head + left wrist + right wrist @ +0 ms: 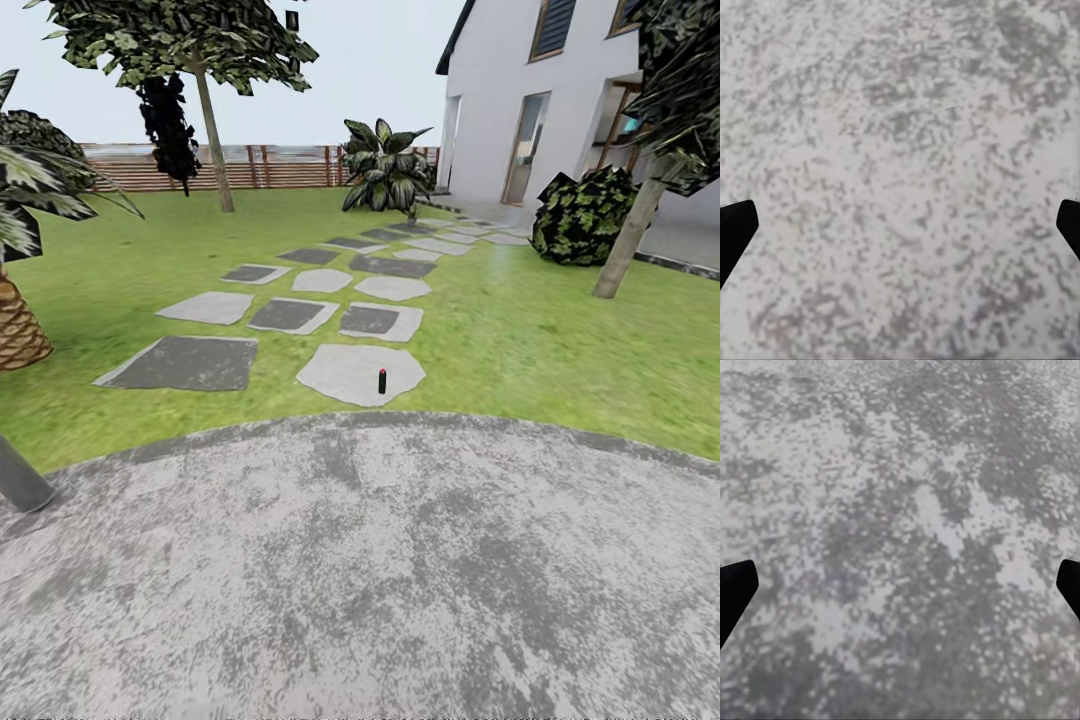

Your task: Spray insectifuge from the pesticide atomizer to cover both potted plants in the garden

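The pesticide atomizer [382,381] stands upright on the nearest stepping stone [350,372], too small to show its label. My left hand [900,225] and right hand [900,585] hang spread apart over the paved circle [360,570], fingertips cut off at the frame edges.

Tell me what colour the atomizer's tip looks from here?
Red atop a dark body on the pesticide atomizer, seen best in the head view.

Showing no readable text, label, number or sign anywhere. Standing on a stepping stone [360,374], the small dark bottle [382,381] appearing too tiny and blurred for any lettering to be made out.
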Available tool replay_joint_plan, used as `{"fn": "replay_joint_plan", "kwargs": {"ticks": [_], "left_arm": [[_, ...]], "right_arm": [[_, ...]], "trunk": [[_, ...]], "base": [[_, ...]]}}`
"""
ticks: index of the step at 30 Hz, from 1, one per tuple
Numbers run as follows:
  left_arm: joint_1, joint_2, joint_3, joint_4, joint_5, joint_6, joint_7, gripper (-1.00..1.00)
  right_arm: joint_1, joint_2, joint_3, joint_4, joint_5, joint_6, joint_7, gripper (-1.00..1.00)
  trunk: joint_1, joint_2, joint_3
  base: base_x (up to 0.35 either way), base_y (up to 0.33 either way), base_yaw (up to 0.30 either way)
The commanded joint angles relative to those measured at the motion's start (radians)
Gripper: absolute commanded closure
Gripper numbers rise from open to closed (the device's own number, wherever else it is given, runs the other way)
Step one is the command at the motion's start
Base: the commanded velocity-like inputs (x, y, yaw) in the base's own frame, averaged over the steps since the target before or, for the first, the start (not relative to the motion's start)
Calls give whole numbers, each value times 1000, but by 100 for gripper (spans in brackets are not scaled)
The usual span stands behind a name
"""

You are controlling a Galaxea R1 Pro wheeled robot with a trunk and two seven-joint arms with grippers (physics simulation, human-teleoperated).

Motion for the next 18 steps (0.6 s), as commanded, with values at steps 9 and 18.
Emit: {"fn": "replay_joint_plan", "kwargs": {"ticks": [9,18], "left_arm": [[-1,1,7,1,-3,-3,3,-100],[-1,1,9,1,-3,-3,1,-100]], "right_arm": [[0,0,0,1,-1,-4,1,-100],[0,0,0,1,0,-5,1,-100]], "trunk": [[8,-15,-10],[8,-15,-7]], "base": [[6,0,0],[179,-103,0]]}}
